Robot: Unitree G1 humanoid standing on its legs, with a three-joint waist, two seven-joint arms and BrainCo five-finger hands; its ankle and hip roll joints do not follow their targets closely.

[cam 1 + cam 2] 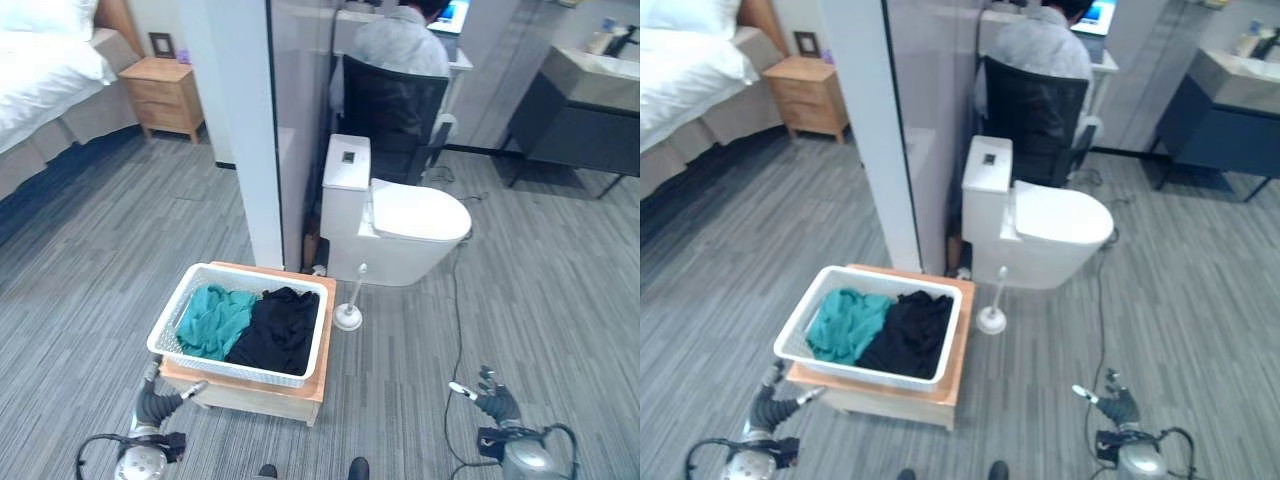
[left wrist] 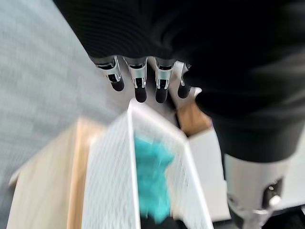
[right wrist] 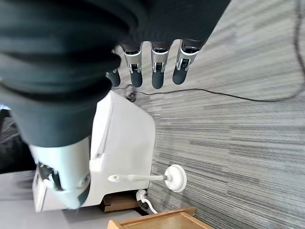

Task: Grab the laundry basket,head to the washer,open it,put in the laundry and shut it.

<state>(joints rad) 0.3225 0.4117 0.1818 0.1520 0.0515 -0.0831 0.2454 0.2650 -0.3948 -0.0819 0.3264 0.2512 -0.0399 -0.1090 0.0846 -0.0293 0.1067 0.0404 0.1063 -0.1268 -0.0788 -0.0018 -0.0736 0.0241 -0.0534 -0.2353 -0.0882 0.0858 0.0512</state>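
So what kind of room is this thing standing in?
It looks like a mock-up flat or hotel-style test room: a bed with a wooden nightstand, a toilet out on open grey flooring, and a person working at a desk behind it.

Grey striped carpet (image 1: 110, 230) runs all around me. Ahead stands a white toilet (image 1: 395, 225) beside a white partition wall (image 1: 245, 130), with a toilet brush (image 1: 349, 312) just before it. A bed (image 1: 45, 70) and wooden nightstand (image 1: 165, 95) sit far left; a person (image 1: 400, 45) sits in a dark chair (image 1: 395, 115) beyond.
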